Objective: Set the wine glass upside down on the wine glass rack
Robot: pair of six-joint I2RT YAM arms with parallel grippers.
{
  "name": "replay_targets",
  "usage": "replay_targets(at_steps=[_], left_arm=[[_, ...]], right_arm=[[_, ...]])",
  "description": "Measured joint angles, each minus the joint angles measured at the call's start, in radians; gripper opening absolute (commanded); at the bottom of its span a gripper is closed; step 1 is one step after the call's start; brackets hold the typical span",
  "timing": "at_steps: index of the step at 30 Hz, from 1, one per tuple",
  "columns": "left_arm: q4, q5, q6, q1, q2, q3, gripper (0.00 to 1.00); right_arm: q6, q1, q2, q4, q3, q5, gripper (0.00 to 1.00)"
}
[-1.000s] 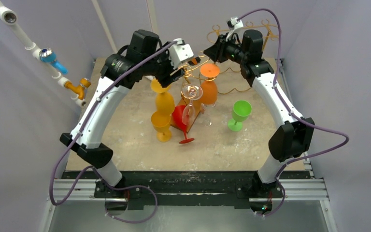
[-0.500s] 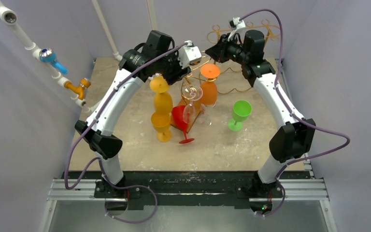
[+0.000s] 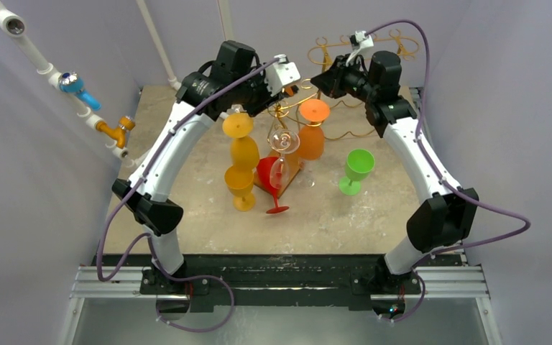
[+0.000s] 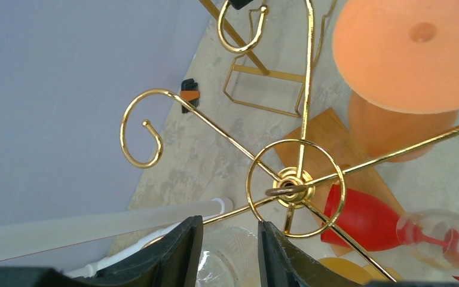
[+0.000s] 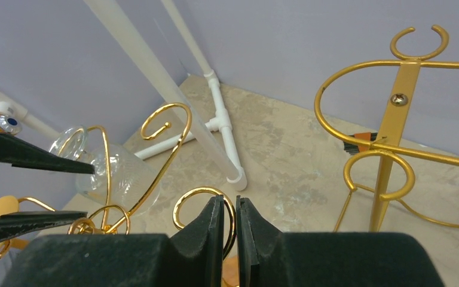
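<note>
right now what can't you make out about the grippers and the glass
Left wrist view: clear glass at the left gripper, cut off by the bottom edge; grip unclear.
Right wrist view: whether the right gripper pinches the rack hook; its fingers hide contact.
Top view: both fingertips hidden behind their wrists.

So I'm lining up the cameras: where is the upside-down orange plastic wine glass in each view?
Top external: the orange plastic wine glass is at centre, just right of the rack's middle.
Left wrist: top right corner, its round foot facing the camera.
Right wrist: not clearly in it.
Shared landmark: the gold wire rack.
</note>
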Motion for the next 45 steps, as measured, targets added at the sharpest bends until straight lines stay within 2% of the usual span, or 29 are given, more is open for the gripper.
replay_targets(at_steps=[24,34,39,45], left_arm=[[0.032,-0.018,0.016,-0.003,0.034,0.01,0.4],[-0.011,-0.012,0.021,-0.003,0.083,0.135,0.6],[-0.034,-0.004,0.038,-0.01,0.074,0.156,0.63],[-0.095,0.009,0.08,-0.042,0.042,0.111,0.63]], right_arm=[[0.035,-0.005,-0.157,-0.007,-0.142,0.064,0.0],[0.076,-0.005,-0.19,0.005,-0.181,0.092,0.0],[0.087,-0.005,-0.196,0.016,-0.19,0.094,0.0],[0.092,-0.005,-0.195,0.016,-0.19,0.093,0.0]])
